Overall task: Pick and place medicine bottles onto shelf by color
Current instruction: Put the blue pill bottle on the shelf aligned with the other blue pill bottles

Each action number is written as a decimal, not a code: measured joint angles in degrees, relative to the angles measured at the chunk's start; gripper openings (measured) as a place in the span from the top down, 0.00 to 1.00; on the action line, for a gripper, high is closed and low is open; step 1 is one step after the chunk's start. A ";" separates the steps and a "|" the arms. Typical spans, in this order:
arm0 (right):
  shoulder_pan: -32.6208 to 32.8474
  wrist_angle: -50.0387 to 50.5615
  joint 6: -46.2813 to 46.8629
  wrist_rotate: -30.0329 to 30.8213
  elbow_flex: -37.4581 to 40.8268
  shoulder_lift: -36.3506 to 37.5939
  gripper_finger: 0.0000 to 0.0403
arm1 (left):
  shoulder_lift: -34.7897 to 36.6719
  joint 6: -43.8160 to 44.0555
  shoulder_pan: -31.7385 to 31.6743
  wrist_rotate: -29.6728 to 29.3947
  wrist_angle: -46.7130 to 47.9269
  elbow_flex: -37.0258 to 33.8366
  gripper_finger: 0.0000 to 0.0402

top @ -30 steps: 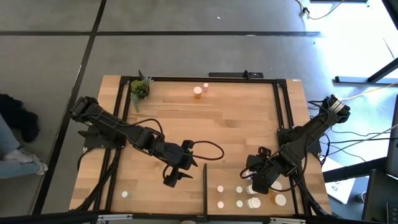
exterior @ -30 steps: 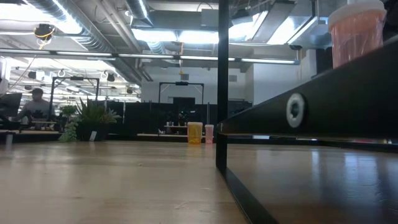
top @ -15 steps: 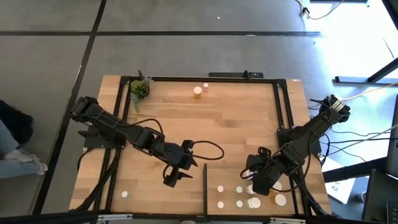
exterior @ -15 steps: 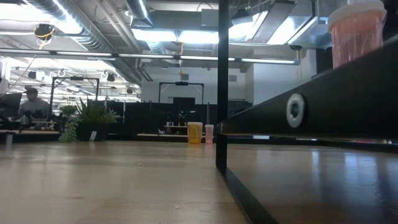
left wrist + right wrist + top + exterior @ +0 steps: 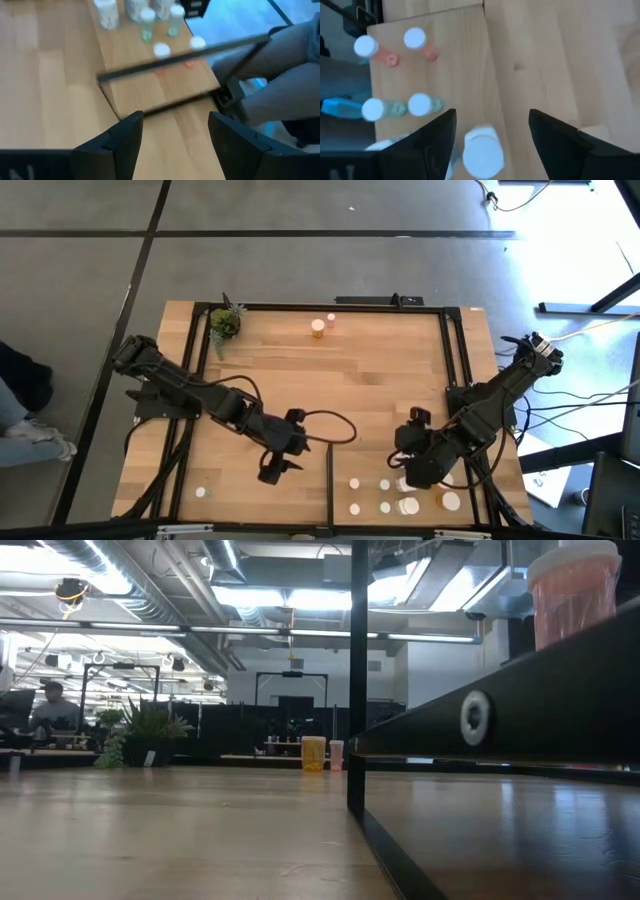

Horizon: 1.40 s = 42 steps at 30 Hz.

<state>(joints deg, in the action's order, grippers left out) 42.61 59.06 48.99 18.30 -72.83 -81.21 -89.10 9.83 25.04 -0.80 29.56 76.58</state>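
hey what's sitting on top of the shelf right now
White-capped medicine bottles stand on the shelf: orange and greenish ones show. The right gripper hangs over them, hiding some.

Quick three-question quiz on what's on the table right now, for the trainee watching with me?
1. True or false: the left gripper is holding a bottle.
2. What stands in the table's far left corner? A) a small green plant B) a cardboard box C) a mug
3. Fill in: in the right wrist view, the right gripper has its jaws open above a large bottle with a ____ cap.

Key: 1. False, its jaws are open and empty. 2. A. 3. white.
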 joint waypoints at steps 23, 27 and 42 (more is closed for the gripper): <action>0.00 -3.76 -1.55 6.68 -0.25 -0.02 0.38 | 2.75 50.31 14.82 -1.00 23.48 0.00 0.45; 0.00 -4.28 -1.72 7.45 -0.25 -0.02 0.38 | 2.75 60.32 18.84 -1.30 30.03 0.00 0.45; 0.00 -7.94 -2.99 8.23 -0.25 -0.02 0.38 | 2.36 68.85 30.29 -16.94 31.80 0.00 0.45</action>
<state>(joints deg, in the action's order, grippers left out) 42.61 51.13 46.00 26.52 -73.08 -81.23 -86.74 78.67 55.34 -17.74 61.37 76.58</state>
